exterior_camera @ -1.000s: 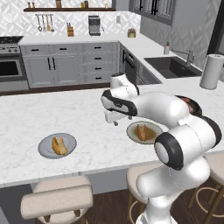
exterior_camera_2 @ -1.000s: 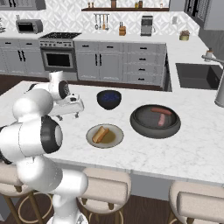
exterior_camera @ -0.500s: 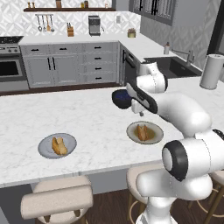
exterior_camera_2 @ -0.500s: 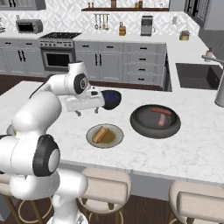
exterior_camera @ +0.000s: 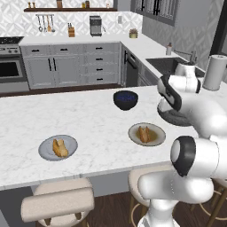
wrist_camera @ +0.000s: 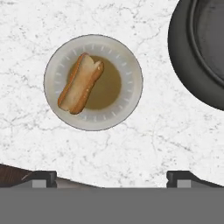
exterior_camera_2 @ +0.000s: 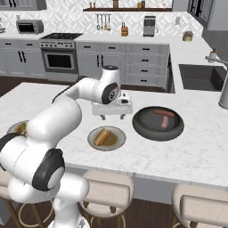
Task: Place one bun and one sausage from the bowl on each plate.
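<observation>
Claw (wrist_camera: 111, 177), spread wide and empty, hangs over counter beside bun (wrist_camera: 81, 83) on cream-rimmed plate (wrist_camera: 127, 103).

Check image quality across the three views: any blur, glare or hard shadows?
Left base view: sharp, flat even light, a faint sheen on the bowl, no shadows under the plates. Right base view: no blur, the pan casts no shadow on the counter. Hand view: crisp top-down on the bun and its plate, no glare.
</observation>
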